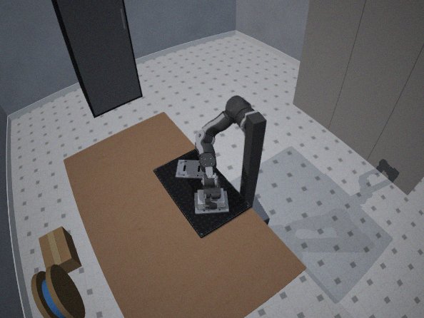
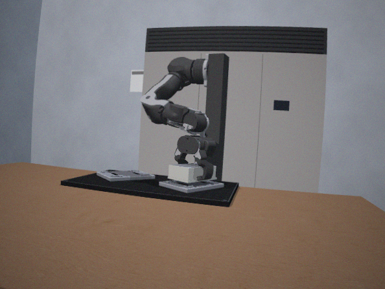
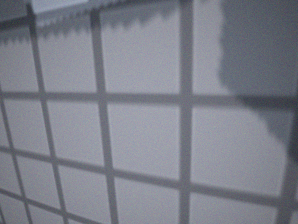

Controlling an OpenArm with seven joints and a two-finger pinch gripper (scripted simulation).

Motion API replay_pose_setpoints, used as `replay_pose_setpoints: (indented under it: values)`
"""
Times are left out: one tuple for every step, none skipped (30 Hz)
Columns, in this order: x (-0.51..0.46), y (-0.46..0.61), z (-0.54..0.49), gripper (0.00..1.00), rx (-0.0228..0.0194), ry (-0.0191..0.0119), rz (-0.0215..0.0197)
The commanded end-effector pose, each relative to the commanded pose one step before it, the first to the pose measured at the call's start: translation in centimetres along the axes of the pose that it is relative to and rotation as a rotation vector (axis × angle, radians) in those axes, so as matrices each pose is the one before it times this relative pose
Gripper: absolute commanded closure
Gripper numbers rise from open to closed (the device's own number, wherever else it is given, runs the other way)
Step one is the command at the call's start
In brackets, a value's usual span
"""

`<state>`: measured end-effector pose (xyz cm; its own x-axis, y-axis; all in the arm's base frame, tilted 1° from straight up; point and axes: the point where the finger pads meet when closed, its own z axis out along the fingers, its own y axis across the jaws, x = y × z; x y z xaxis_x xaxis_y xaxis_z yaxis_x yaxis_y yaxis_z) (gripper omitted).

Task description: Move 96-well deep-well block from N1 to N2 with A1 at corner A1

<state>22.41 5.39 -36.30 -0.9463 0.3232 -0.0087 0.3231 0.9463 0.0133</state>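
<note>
— So, where is the deep-well block (image 2: 184, 172) right now?

— Near the middle of the exterior view, a pale box sitting over the right-hand nest N2 (image 2: 191, 186), on the black base plate (image 2: 142, 189). Whether it rests fully on the nest or hangs just above it, I cannot tell from this angle.

— And the gripper (image 2: 194, 162)?

— Clamped on the block — the dark fingers (image 2: 206, 172) come down over its right end and stand partway apart, with the block between them. From the top view the gripper (image 1: 210, 197) covers most of the block, so only pale edges show around it.

— What about the other nest?

— N1 (image 2: 126, 175) lies flat to the left of N2, on the same black plate, with nothing in it (its dark slots show plainly from above (image 1: 189, 168)).

— Does the wrist view help?

— Only a little. It is filled with a grid of pale square wells (image 3: 145, 137) split by grey walls, very close, with a dark shadow in the upper right of the frame.

— The arm?

— Folded down from its dark column (image 2: 216, 113), on the brown table (image 2: 194, 246).
</note>
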Motion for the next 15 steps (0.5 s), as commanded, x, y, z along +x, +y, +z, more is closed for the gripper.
replay_pose_setpoints:
  values:
    - [-0.1897,0.089,-0.318,1.00,-0.00155,-0.00162,0.00704]
    - [0.0000,0.000,0.000,1.00,0.00000,0.00000,0.00000]
    - [0.0000,0.000,0.000,1.00,0.00000,0.00000,0.00000]
    - [0.0000,0.000,0.000,1.00,0.00000,0.00000,0.00000]
    - [0.0000,0.000,0.000,1.00,0.00000,0.00000,0.00000]
    - [0.0000,0.000,0.000,1.00,0.00000,0.00000,0.00000]
    - [0.0000,0.000,0.000,1.00,0.00000,0.00000,0.00000]
    - [0.0000,0.000,0.000,1.00,0.00000,0.00000,0.00000]
    - [0.0000,0.000,0.000,1.00,0.00000,0.00000,0.00000]
    - [0.0000,0.000,0.000,1.00,0.00000,0.00000,0.00000]
    - [0.0000,0.000,0.000,1.00,0.00000,0.00000,0.00000]
    - [0.0000,0.000,0.000,1.00,0.00000,0.00000,0.00000]
    - [0.0663,-0.055,0.058,1.00,0.00090,0.00032,-0.00078]
    - [0.0663,-0.055,0.058,1.00,0.00090,0.00032,-0.00078]
    - [0.0663,-0.055,0.058,1.00,0.00090,0.00032,-0.00078]
